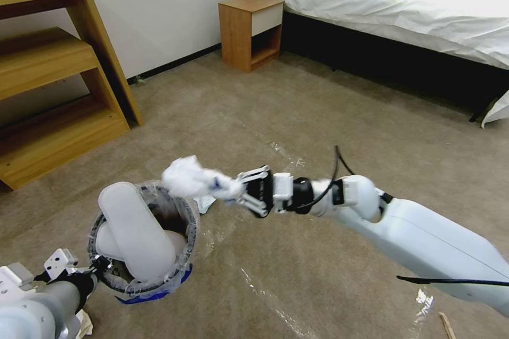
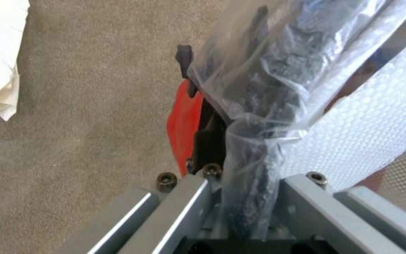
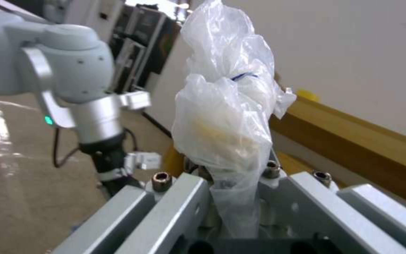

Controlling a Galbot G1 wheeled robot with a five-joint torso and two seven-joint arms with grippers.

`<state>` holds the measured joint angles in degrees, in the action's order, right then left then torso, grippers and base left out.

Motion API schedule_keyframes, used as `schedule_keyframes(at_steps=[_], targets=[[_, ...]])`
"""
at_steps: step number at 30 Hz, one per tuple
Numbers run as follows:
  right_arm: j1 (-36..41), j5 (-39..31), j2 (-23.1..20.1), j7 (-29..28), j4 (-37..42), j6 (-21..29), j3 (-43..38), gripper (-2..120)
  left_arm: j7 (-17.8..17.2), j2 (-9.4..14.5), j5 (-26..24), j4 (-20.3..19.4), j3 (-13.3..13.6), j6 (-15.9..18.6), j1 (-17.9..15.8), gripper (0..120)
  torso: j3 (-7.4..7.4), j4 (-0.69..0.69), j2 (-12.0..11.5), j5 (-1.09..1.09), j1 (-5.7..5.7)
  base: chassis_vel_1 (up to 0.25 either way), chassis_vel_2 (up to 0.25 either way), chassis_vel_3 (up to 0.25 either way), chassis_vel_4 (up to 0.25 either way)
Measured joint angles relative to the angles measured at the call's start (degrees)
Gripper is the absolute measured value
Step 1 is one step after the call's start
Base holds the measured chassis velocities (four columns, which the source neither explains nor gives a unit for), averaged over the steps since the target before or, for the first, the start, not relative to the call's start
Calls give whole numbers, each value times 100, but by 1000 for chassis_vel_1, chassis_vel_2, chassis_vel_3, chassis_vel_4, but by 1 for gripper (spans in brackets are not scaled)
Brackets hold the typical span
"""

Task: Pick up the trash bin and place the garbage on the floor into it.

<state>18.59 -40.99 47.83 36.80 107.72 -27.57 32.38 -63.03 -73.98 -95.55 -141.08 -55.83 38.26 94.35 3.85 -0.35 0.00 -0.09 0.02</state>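
Note:
The dark mesh trash bin [image 1: 186, 222] with its crinkly clear liner hangs just above the carpeted floor [image 1: 318, 116] at the lower left. My left gripper [image 1: 98, 265] is shut on its near rim. The left wrist view has the dark wall [image 2: 184, 123] and the bunched liner [image 2: 259, 106] pinched between the fingers. Two white slippers [image 1: 135, 230] stand upright inside the bin. My right gripper [image 1: 237, 190] is shut on a crumpled white plastic wad [image 1: 190, 177], garbage held above the bin's rim on its right side. The same wad [image 3: 222, 106] rises from between the jaws in the right wrist view.
A wooden shelf unit [image 1: 47, 74] stands at the left, a nightstand [image 1: 251, 32] and a bed [image 1: 403, 5] at the back. A white scrap [image 1: 204, 203] lies by the bin, white paper [image 1: 85, 324] under my left arm, a wooden stick [image 1: 447, 325] at the lower right.

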Motion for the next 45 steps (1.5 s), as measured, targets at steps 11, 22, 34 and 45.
schedule_keyframes(at_steps=[11, 22, 34, 45], targets=[[-619, 144, 642, -22, -403, -4, 940, 1, 0, -17, 11, 22, 14, 4, -12, 0, 0, 0, 0, 0, 0, 0, 0, 0, 0], [-799, 157, 986, -20, -796, -65, 1249, 1, 0, -86, 48, 20, 54, 16, 12, 0, 0, 1, 0, 0, 0, 0, 0, 0, 0], [-640, 323, 1299, 64, -1465, -232, 1316, 1, 0, -120, 60, -46, 60, 23, 58, 0, 0, 0, 0, 1, 0, 0, 0, 0, 0], [-477, 587, 1278, -5, -1571, -326, 1316, 10, 0, -125, 68, -52, 73, 27, 41, 0, 0, 0, 0, 1, 0, 0, 0, 0, 0]])
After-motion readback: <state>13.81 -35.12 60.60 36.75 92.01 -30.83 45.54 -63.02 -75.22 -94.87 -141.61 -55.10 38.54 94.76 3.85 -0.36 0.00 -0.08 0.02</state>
